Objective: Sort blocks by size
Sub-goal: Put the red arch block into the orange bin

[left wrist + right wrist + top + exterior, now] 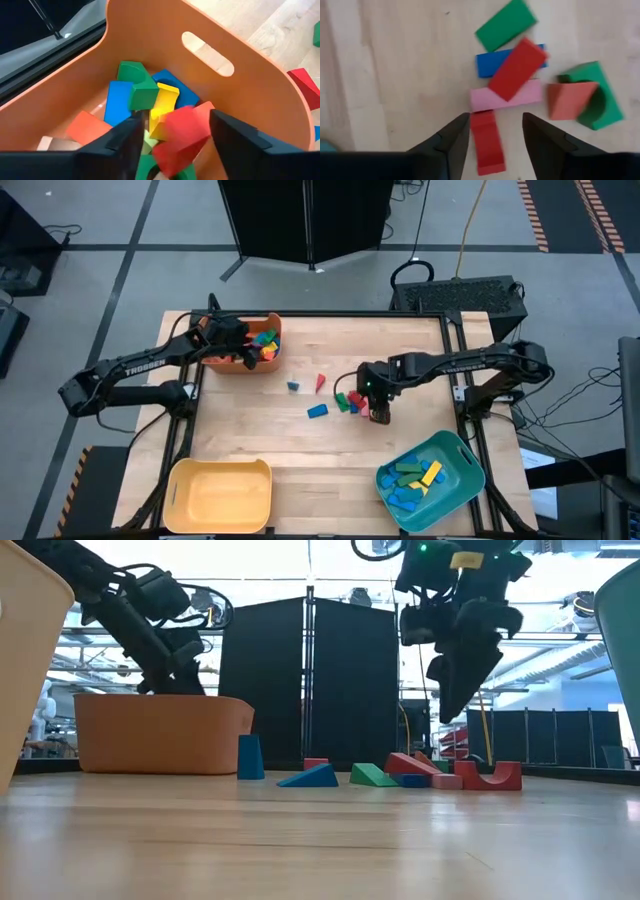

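My left gripper (pixel 246 356) is open over the orange bin (pixel 225 365) at the table's far left. In the left wrist view a red block (pixel 184 134) shows between its spread fingers, above a pile of green, blue, yellow and orange blocks (pixel 142 97) inside the bin (pixel 250 100). My right gripper (pixel 378 412) points down, open, above a cluster of blocks (pixel 350 401) right of the table's middle. Its fingers stand on either side of a red block (pixel 487 142) on the table. The low view shows the gripper (pixel 450 708) well above that cluster. My left gripper has the red block (pixel 200 122) between its open fingers; I cannot tell whether either finger touches it.
A teal bin (pixel 462 470) with blue, green and yellow blocks stands at the near right, a yellow bin (pixel 220 498) at the near left. Loose blocks lie mid-table: a blue one (pixel 318 411), a red wedge (pixel 320 383), a small blue one (pixel 294 386). The cluster holds a pink bar (pixel 485 100) and a green arch (pixel 607 107).
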Tool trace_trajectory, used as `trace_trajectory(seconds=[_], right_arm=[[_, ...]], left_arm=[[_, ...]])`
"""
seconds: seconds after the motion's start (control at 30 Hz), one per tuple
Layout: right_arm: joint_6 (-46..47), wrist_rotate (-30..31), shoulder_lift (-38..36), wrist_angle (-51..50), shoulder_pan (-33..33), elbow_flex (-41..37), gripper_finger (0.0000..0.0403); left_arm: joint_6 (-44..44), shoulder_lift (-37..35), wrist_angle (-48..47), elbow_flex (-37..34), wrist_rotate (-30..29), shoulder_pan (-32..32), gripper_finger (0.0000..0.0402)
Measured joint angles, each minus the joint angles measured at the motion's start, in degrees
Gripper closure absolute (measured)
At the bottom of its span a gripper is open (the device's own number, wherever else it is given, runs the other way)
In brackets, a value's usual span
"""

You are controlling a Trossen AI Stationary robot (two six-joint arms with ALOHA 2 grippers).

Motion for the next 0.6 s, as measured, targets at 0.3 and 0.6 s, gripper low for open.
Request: trace_trajectory(seconds=[0.3,0.6], right_arm=[[0.5,2.2,7.4,1.0,3.3,0.0,0.0171],[-0.4,3.7,13.3,0.6,3.3,0.0,0.0178]], left_arm=[[-1.9,-0.1,0.6,0.0,-4.2,0.1,0.013],[-1.9,-0.2,0.9,0.0,-4.3,0.0,0.013]])
